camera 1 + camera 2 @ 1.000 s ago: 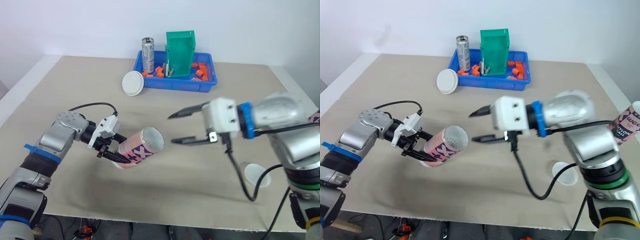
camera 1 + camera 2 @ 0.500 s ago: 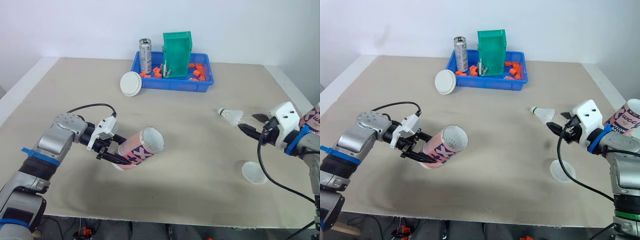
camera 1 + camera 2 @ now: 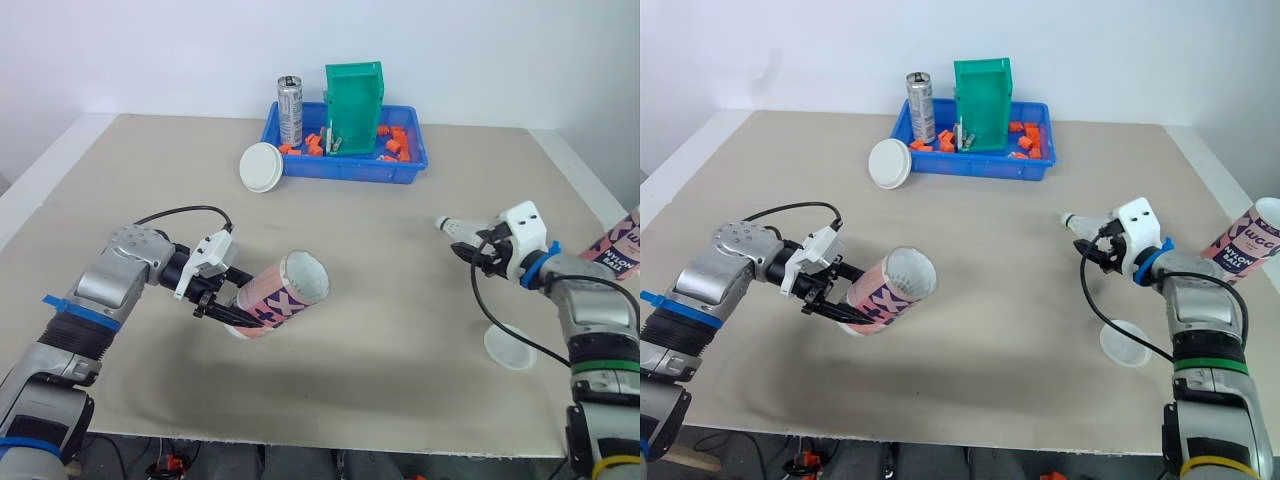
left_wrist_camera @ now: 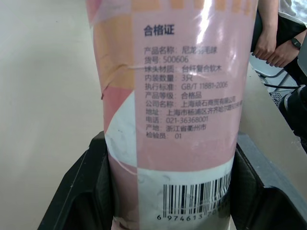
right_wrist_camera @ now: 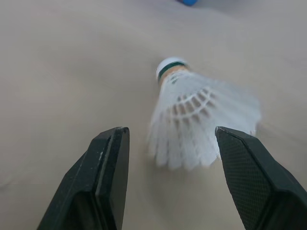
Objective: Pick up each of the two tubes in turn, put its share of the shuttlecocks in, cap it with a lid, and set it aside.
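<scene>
My left gripper [image 3: 218, 301] is shut on a pink and white tube [image 3: 285, 295], held tilted above the table with its open mouth toward the right; in the left wrist view the tube's label [image 4: 172, 96] sits between the black fingers [image 4: 88, 191]. A white shuttlecock [image 3: 452, 226] lies on the table at the right. My right gripper [image 3: 476, 247] is open, one finger on either side of the shuttlecock's skirt [image 5: 196, 120] without touching it. A second tube [image 3: 1245, 240] stands at the far right edge. One white lid [image 3: 510, 347] lies near my right arm, another lid [image 3: 265, 166] leans on the tray.
At the back stands a blue tray [image 3: 345, 172] holding orange pieces, a green bin [image 3: 357, 105] and a metal can [image 3: 292, 110]. The table's right edge runs close to the second tube.
My right gripper swung from in front of the tube's mouth out to the right, then closed in around the shuttlecock. The left gripper and tube stayed in place.
</scene>
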